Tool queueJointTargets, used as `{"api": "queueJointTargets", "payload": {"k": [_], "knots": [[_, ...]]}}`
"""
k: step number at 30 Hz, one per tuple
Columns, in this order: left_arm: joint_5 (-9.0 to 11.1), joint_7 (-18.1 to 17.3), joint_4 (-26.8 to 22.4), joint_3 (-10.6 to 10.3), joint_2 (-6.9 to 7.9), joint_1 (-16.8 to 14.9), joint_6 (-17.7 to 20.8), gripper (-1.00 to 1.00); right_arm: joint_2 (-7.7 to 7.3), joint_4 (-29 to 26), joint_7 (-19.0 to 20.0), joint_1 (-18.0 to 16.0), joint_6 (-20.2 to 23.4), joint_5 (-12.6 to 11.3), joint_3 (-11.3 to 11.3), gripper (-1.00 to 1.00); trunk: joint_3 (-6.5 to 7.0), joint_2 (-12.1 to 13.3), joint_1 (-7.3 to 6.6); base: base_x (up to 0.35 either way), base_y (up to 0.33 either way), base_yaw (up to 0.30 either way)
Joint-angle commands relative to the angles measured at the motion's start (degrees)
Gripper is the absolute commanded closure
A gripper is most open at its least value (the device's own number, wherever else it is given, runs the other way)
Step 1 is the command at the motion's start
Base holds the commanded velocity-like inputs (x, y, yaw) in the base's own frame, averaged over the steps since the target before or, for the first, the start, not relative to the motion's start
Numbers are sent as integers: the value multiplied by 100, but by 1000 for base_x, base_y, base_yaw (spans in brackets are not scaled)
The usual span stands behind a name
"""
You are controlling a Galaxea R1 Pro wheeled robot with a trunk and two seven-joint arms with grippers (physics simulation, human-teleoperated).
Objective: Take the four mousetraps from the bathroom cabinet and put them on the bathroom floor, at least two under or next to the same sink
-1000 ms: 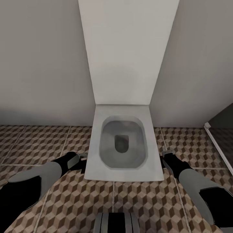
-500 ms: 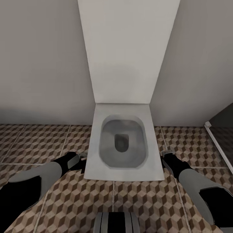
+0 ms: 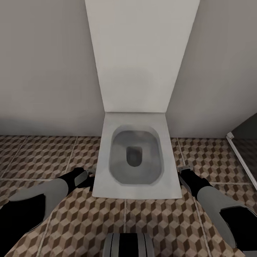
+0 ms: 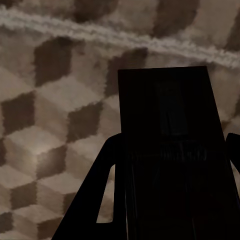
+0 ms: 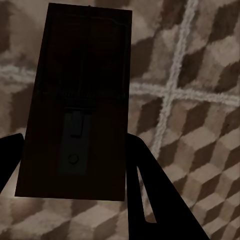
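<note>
Floor: bathroom floor (image 3: 43, 157) in large square tiles, brown, beige and white cube print, pale grout lines; matte, flat
Wall: plain grey, smooth, behind the toilet (image 3: 135, 157)
Toilet: white, boxy bowl with rounded grey basin, tall flat white panel rising behind; centred ahead between both arms
Right edge of room: thin white rail (image 3: 241, 160) slanting across the tiles, dark area beyond
Left gripper (image 3: 91, 175): low over the tiles just beside the toilet's left flank; fingers (image 4: 100, 195) black, closed around a mousetrap (image 4: 167, 130)
Left mousetrap: flat dark-brown rectangle, nearly black in shade, detail hard to read
Right gripper (image 3: 184, 169): close to the toilet's right flank; fingers (image 5: 150, 200) clamped on a second mousetrap (image 5: 80, 100)
Right mousetrap: flat dark-brown board, thin dark metal bar and small round catch on its face, held above a grout crossing
</note>
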Motion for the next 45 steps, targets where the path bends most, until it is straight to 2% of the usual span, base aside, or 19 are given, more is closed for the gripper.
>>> {"api": "queueJointTargets", "payload": {"k": [1, 11, 15, 28, 45], "knots": [[54, 53, -24, -22, 7, -5, 8, 100, -2, -10, -7, 0, 35, -8, 24, 100, -4, -1, -1, 0, 0, 0], [54, 47, -24, -21, 7, -4, 11, 100, -1, 5, -8, 0, 35, -12, 23, 100, -4, -1, -1, 0, 0, 0], [54, 47, -24, -21, 7, -4, 9, 100, -2, 5, -8, 0, 35, -13, 22, 100, -92, -7, 9, 0, 0, 0], [54, 44, -24, -21, 7, -4, 15, 100, 2, 53, -8, 0, 35, -33, 21, 100, -92, -7, 9, 0, 0, 0], [54, 46, -24, -21, 7, -5, 17, 100, 24, 457, -8, 0, 35, -27, 15, 100, -92, -7, 9, 0, 0, 0]]}}
